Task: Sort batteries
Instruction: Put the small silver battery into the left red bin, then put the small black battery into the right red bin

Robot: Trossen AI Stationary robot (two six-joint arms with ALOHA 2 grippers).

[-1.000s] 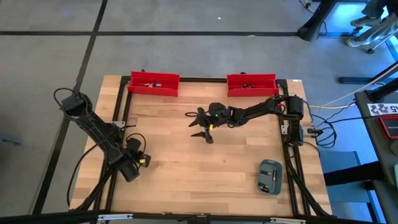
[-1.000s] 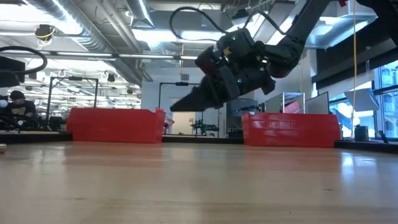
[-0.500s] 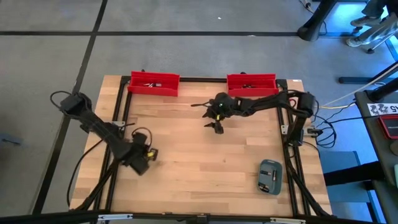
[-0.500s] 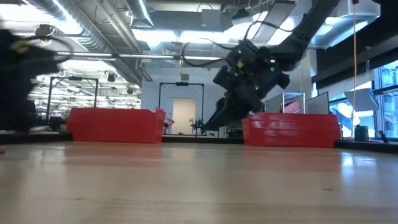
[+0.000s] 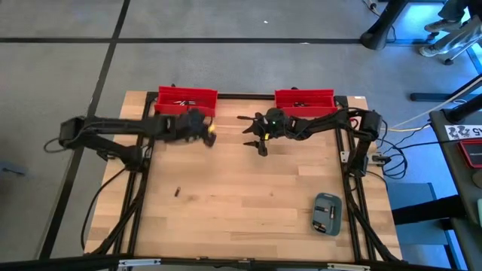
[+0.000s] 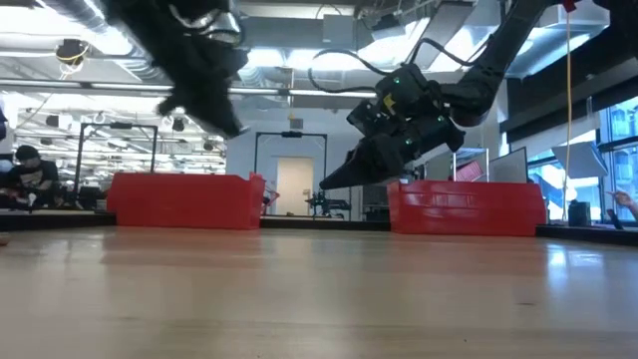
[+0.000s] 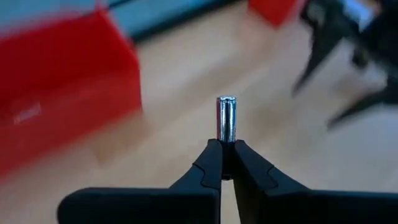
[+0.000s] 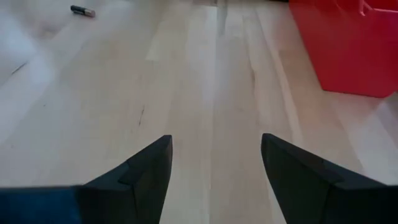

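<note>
Left gripper [image 5: 205,134], clamped on a battery [image 7: 227,118], hung near the left red bin [image 5: 187,101] at the table's [image 5: 248,203] far edge; one cell [image 5: 177,192] lay unsorted toward the near-left, while the right gripper [image 5: 254,134] waited wide open beside the right red bin [image 5: 304,102].

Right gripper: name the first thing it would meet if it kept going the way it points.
Probably bare table. The open right gripper tilts down at the wood; the loose battery lies off to one side, the red bin to the other.

Battery [image 7: 227,118] upright; another [image 5: 177,192] (perhaps) lying.
</note>
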